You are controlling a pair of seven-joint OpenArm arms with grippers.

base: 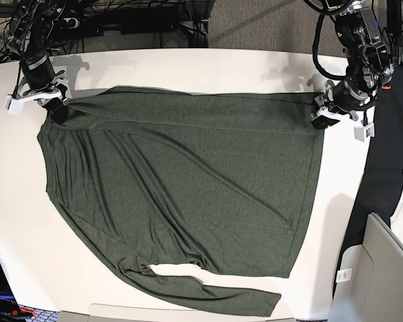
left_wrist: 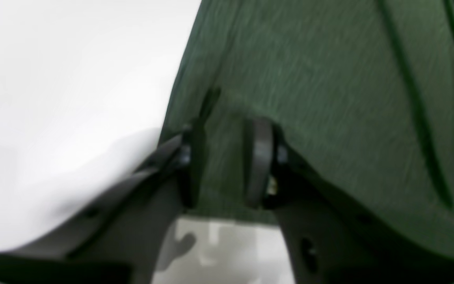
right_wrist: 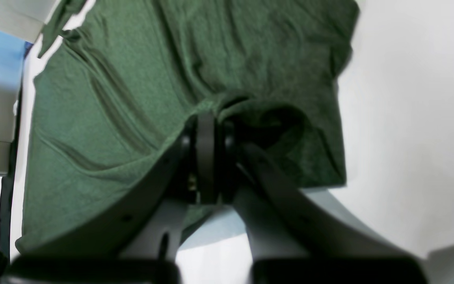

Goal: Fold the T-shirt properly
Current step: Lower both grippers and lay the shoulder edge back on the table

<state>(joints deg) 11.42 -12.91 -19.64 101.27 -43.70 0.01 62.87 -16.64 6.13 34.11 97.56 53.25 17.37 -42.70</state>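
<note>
Two tools worked at the far corners of the T-shirt, which lay spread across the white surface with one long sleeve trailing along the near edge. The left tool stood at the shirt's corner on the base view's right; its jaws were parted by a narrow gap, with green fabric showing between them (whether the pads touched the cloth could not be told through the blur). The right tool stood at the opposite far corner, jaws pressed together on a bunched fold of the T-shirt. Long creases ran diagonally across the shirt body. A black cloth hung just beside the surface's right edge, apart from the shirt.
</note>
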